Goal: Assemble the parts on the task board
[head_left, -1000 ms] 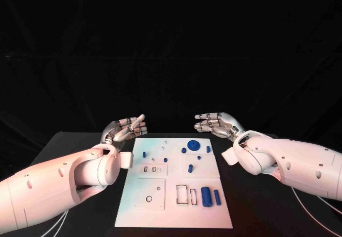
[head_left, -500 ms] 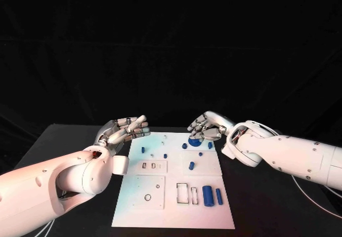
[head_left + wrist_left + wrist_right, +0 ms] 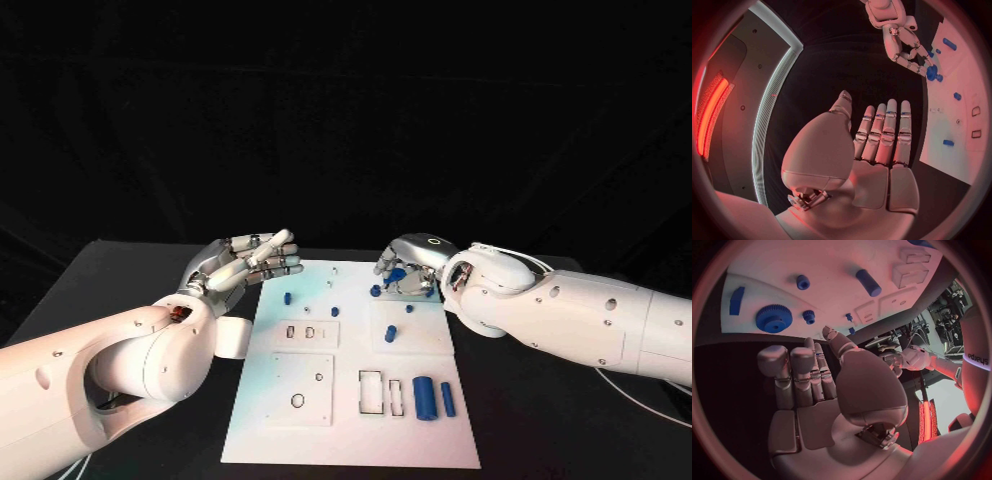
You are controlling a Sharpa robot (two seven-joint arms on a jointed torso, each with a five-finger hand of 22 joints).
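Observation:
The white task board (image 3: 325, 420) lies between my arms. A blue gear (image 3: 394, 276) sits near its far right corner, with small blue pegs (image 3: 289, 297) beside it and a large blue cylinder (image 3: 424, 397) near the front. My right hand (image 3: 408, 264) is down at the gear, fingers curled and holding nothing. In the right wrist view, the fingertips (image 3: 811, 347) stop just short of the gear (image 3: 773, 318). My left hand (image 3: 245, 262) is raised at the board's far left corner, fingers straight, empty. The left wrist view shows the left hand (image 3: 873, 150) flat and the right hand (image 3: 901, 42) by the gear (image 3: 931, 73).
A slim blue pin (image 3: 447, 398) lies beside the large cylinder, next to rectangular slots (image 3: 369, 392) in the board. A blue peg (image 3: 867, 282) and a short cylinder (image 3: 802, 281) stand farther along the board (image 3: 836, 260). Black table surrounds the board.
My right hand has come down and inward from above the table to the gear at the board's far right corner. The left hand has barely moved.

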